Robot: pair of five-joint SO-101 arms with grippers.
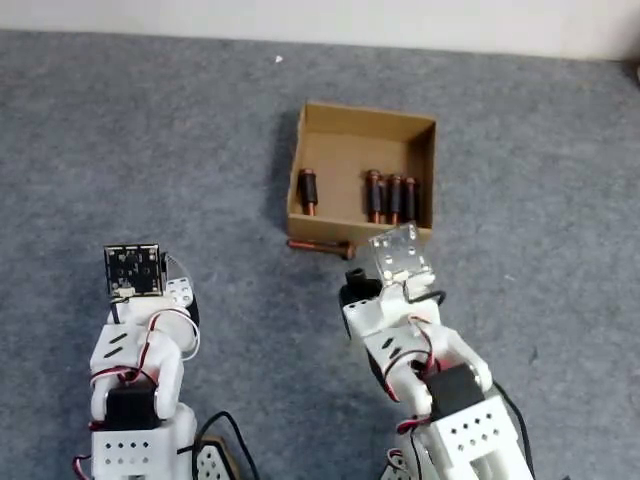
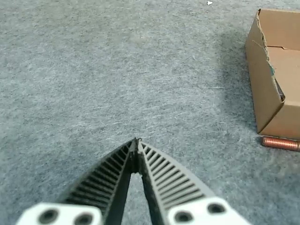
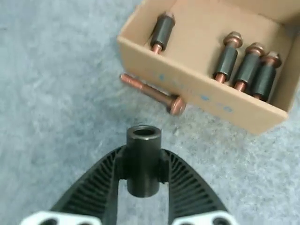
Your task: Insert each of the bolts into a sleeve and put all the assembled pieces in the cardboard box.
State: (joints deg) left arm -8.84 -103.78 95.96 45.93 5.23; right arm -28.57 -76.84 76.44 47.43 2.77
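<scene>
Cardboard box (image 1: pixel 300 160) stands open at the far middle of a desk (image 1: pixel 150 130) covered in grey, felt-like carpet. A pale strip (image 1: pixel 400 20) runs along the far edge of the high view.

At the left, the left arm sits well apart from the box. Its end effector (image 2: pixel 136 145) is clenched on nothing, ribbed tips touching above bare carpet.

Farther right, a loose bolt (image 1: pixel 320 245) of copper colour lies flat on the carpet outside the box. It runs along the box's near wall and just beside it, head toward the right. That wall stands between the bolt and the box's contents.

Inside, one assembled piece (image 1: pixel 308 190) lies by the left wall. Three more assembled pieces (image 1: pixel 392 197) lie side by side toward the right wall, each a copper bolt through a dark sleeve.

At the right, the right end effector (image 3: pixel 142 157) grips a dark sleeve (image 3: pixel 143 140) upright, bore facing up, near the bolt's head. In the high view this arm's wrist overlaps the box's near right corner.
</scene>
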